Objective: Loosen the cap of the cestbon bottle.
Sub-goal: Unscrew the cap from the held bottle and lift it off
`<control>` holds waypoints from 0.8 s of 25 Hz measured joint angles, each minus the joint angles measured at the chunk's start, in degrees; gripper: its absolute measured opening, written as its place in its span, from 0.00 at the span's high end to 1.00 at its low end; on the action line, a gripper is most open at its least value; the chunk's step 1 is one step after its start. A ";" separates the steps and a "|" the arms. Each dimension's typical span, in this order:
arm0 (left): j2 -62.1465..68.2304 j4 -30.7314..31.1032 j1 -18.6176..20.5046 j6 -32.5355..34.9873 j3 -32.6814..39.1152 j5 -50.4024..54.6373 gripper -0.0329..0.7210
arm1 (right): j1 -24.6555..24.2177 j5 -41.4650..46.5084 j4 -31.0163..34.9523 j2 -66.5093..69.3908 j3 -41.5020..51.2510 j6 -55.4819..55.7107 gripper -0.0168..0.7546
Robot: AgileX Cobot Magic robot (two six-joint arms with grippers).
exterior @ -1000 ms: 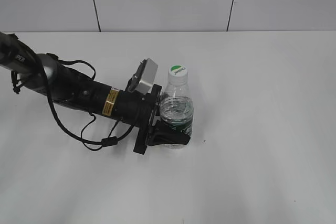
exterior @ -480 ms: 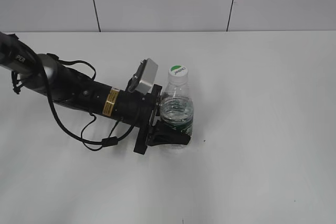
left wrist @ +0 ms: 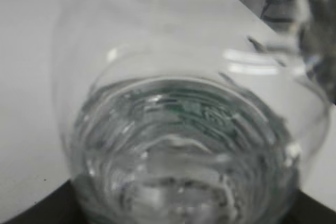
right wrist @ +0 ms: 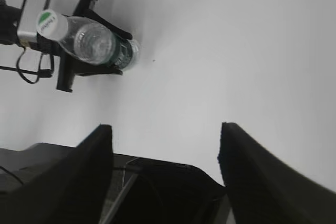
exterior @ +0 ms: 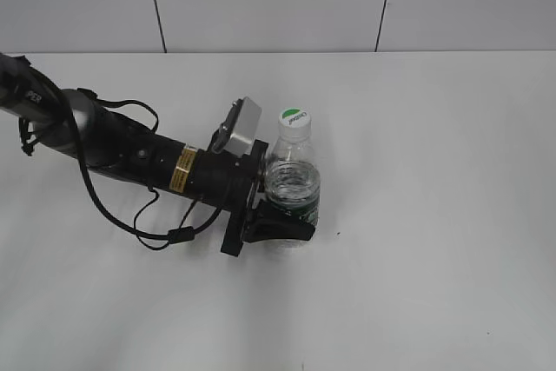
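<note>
The cestbon bottle stands upright on the white table, clear with a dark green label band. Its white cap with a green logo sits on the neck. My left gripper is shut on the bottle's lower body, with black fingers on both sides. The left wrist view is filled by the bottle's clear ribbed body. My right gripper is open and empty, high above the table and away from the bottle. It is out of the exterior view. The right wrist view shows the bottle and the cap at the upper left.
The left arm with its cables lies across the table's left half. A grey tiled wall rises behind the table. The table's dark edge shows between the right fingers.
</note>
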 joint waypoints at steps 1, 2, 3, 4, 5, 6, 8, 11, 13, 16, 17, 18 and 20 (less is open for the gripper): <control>0.00 0.06 0.00 0.00 0.00 0.00 0.42 | 0.80 0.05 0.10 1.98 -1.51 0.87 0.35; 0.00 0.11 0.00 0.00 0.00 -0.04 0.42 | 1.97 0.05 0.15 4.31 -3.21 2.22 0.35; 0.00 0.19 0.00 0.00 0.00 -0.11 0.42 | 3.60 0.06 -0.06 6.64 -4.82 3.63 0.35; 0.00 0.19 0.00 0.00 0.00 -0.11 0.42 | 5.16 0.12 -0.53 8.58 -6.40 5.97 0.35; 0.00 0.23 0.00 0.00 0.00 -0.11 0.42 | 7.13 0.18 -1.25 10.88 -7.99 7.86 0.35; 0.00 0.23 0.00 0.00 0.00 -0.11 0.42 | 8.97 0.27 -2.25 13.14 -9.37 9.90 0.35; 0.00 0.38 0.00 0.00 0.00 -0.11 0.42 | 11.89 0.39 -4.01 17.26 -12.84 13.31 0.35; 0.00 0.76 0.00 0.00 -0.08 0.11 0.42 | 15.13 0.39 -6.05 23.48 -17.73 18.19 0.35; 0.00 0.76 0.00 0.00 -0.08 0.14 0.42 | 16.96 0.39 -6.83 27.83 -20.73 20.59 0.35; 0.00 0.76 0.00 0.00 -0.08 0.14 0.42 | 19.77 0.39 -7.19 33.27 -24.68 22.56 0.35; 0.00 0.76 -0.05 0.00 -0.08 0.14 0.42 | 20.72 0.39 -7.19 34.82 -25.48 23.08 0.35; 0.00 0.76 -0.05 0.00 -0.08 0.14 0.42 | 21.43 0.39 -7.19 35.92 -26.20 23.37 0.35; 0.00 0.76 -0.05 0.00 -0.08 0.36 0.42 | 22.90 0.39 -7.19 38.04 -27.25 23.78 0.35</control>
